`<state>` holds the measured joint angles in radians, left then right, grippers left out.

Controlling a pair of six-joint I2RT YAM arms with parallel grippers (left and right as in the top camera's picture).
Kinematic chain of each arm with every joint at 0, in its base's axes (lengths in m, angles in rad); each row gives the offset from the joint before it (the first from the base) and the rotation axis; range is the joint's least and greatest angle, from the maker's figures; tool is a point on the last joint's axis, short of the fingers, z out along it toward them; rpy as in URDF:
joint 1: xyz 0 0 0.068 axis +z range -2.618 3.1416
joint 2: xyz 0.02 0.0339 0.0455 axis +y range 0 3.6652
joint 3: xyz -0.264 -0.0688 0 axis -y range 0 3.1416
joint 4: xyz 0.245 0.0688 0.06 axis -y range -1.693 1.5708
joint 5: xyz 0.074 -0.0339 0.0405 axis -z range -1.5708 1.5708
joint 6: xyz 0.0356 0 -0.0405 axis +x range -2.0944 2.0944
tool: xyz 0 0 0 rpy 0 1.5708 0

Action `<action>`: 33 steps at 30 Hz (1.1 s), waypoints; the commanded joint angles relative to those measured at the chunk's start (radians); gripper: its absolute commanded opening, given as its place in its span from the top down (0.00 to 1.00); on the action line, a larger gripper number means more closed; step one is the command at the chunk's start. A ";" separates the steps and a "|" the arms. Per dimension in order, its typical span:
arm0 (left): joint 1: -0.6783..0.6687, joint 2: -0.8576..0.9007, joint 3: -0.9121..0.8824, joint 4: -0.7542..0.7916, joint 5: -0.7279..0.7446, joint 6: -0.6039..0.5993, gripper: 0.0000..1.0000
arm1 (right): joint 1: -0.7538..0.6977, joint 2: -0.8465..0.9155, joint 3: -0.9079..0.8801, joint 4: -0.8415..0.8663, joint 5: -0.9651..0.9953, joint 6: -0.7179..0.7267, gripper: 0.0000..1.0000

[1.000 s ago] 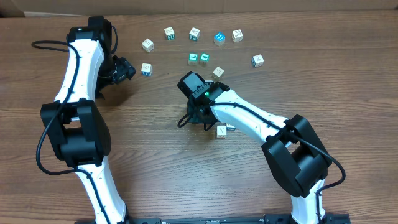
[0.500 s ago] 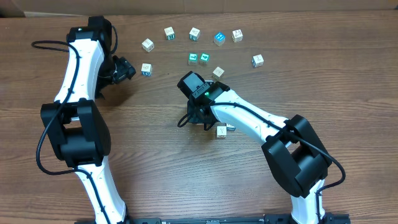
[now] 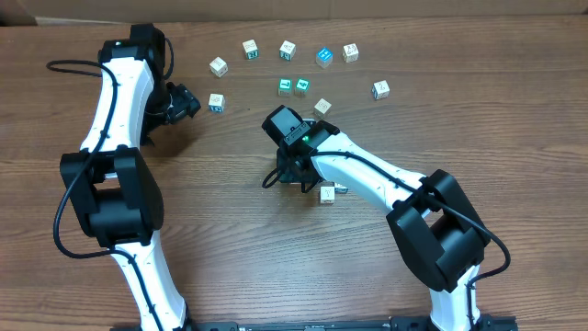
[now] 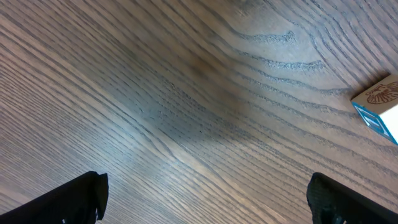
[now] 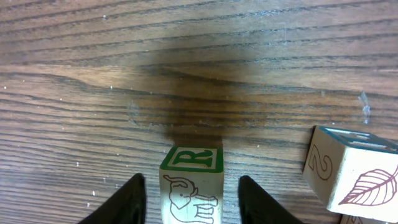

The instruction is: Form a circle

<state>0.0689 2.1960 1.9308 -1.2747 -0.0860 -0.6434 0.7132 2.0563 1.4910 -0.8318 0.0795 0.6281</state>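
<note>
The circle (image 3: 327,193) sits near the middle of the worktop (image 3: 230,248), and only part of it shows. In the right wrist view an R cube (image 5: 191,180), with an elephant on top and a green letter on its side, stands upright. Near it to the right lies a leaf cube (image 5: 348,171) printed with a 2. From overhead the right arm (image 3: 367,175) covers most of the group, so I cannot tell whether the cubes close into a ring.

The right fingers (image 5: 130,205) straddle the R cube, parted a little wider than it, with a thin strip of wood showing on each side. They grip nothing.

The worktop is brown wood grain, matte, with a soft shadow ahead of the R cube. 10 loose cubes (image 3: 288,50) are strewn toward the far edge, well apart from the group, and 2 with teal faces lie side by side.

The left fingers (image 4: 81,202) are spread wide over bare wood toward the far left corner and are empty. 1 blue-sided cube (image 4: 379,102) lies near them, apart from both. Beyond the far edge runs a tan band (image 3: 413,7).
</note>
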 commanded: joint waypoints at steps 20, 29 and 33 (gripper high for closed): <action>-0.004 0.003 0.017 0.000 0.001 0.016 0.00 | -0.003 0.015 -0.006 0.000 0.008 0.001 0.70; -0.004 0.003 0.016 0.000 0.001 0.016 0.00 | -0.003 0.015 -0.006 0.000 0.009 0.001 0.65; -0.004 0.003 0.017 0.000 0.001 0.016 0.00 | -0.003 0.015 -0.006 0.000 0.009 0.001 0.69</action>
<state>0.0689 2.1960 1.9308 -1.2747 -0.0860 -0.6434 0.7132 2.0563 1.4910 -0.8322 0.0788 0.6281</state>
